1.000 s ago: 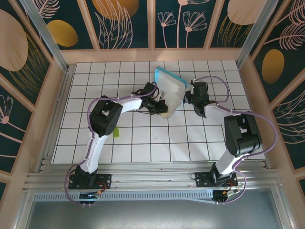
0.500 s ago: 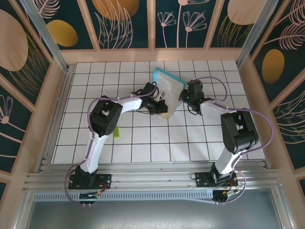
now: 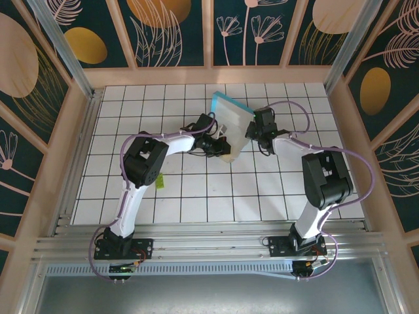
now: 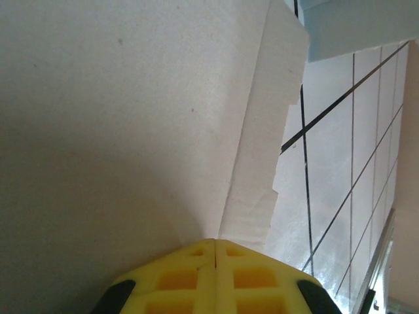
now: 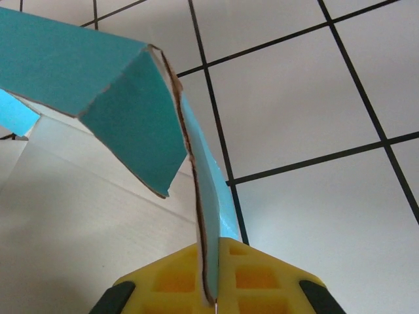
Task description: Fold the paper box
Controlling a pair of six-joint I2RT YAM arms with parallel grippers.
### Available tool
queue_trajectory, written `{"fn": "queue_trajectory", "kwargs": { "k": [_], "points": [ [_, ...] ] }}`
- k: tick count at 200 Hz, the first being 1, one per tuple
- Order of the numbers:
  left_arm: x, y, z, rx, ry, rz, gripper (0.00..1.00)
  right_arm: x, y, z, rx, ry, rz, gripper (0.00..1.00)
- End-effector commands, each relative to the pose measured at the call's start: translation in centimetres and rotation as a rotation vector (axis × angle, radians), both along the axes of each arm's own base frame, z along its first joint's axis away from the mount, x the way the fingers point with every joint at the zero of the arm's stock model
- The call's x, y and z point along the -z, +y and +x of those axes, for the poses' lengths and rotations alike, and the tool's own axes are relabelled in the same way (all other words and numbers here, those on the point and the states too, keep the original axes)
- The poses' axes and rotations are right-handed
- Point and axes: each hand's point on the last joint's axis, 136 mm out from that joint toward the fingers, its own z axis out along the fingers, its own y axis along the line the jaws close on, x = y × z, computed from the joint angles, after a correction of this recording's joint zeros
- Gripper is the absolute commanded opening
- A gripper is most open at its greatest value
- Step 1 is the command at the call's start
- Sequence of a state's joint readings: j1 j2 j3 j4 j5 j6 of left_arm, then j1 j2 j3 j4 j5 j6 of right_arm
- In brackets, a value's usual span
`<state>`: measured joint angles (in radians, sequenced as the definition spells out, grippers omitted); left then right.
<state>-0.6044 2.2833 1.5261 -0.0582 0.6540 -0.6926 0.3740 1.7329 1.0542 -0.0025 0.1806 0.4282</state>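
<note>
The paper box (image 3: pixel 234 124) stands tilted at the back middle of the tiled table, whitish-grey face up with a cyan edge along its far side. My left gripper (image 3: pixel 221 146) is at its near-left edge. In the left wrist view the yellow jaws (image 4: pixel 216 241) are shut, and the whitish panel (image 4: pixel 118 118) and its crease run straight out of their tip. My right gripper (image 3: pixel 253 131) is at the box's right side. Its jaws (image 5: pixel 216 243) are shut on a thin cyan flap (image 5: pixel 208 190), which stands on edge between them next to a bent cyan panel (image 5: pixel 124 98).
A tiny yellow-green scrap (image 3: pixel 159 181) lies on the tiles beside the left arm. Wooden walls (image 3: pixel 340 111) enclose the table (image 3: pixel 196 196) on three sides. An aluminium rail (image 3: pixel 209 245) runs along the near edge by the arm bases.
The right gripper has shifted slightly left at the box's right side, still shut on the cyan flap. The left arm and its end of the box have stayed put.
</note>
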Motion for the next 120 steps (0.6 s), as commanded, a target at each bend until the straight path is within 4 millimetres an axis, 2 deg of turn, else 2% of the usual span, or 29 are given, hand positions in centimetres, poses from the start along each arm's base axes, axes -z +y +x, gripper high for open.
{"fn": "queue_trajectory", "kwargs": {
  "k": [1,36,79,104,120],
  "points": [
    [-3.6,-1.3,0.6,-0.027,-0.052,-0.093,0.00,0.3,0.8,-0.1,-0.026,-0.011,-0.065,0.06],
    [-4.9,-2.4,2.3,-0.038,-0.091,-0.126,0.00,-0.2,1.0,-0.1,-0.046,-0.033,-0.089,0.06],
    [-2.7,-0.9,4.3,-0.105,-0.142,0.038,0.00,-0.7,0.9,-0.2,-0.048,-0.048,-0.089,0.06],
    [-2.2,-2.4,2.9,-0.022,-0.068,-0.047,0.00,-0.6,0.9,-0.2,-0.044,-0.044,-0.088,0.06],
    [-1.6,-2.5,1.8,0.012,-0.046,-0.042,0.00,-0.5,1.0,-0.2,-0.042,-0.037,-0.083,0.05]
  ]
}}
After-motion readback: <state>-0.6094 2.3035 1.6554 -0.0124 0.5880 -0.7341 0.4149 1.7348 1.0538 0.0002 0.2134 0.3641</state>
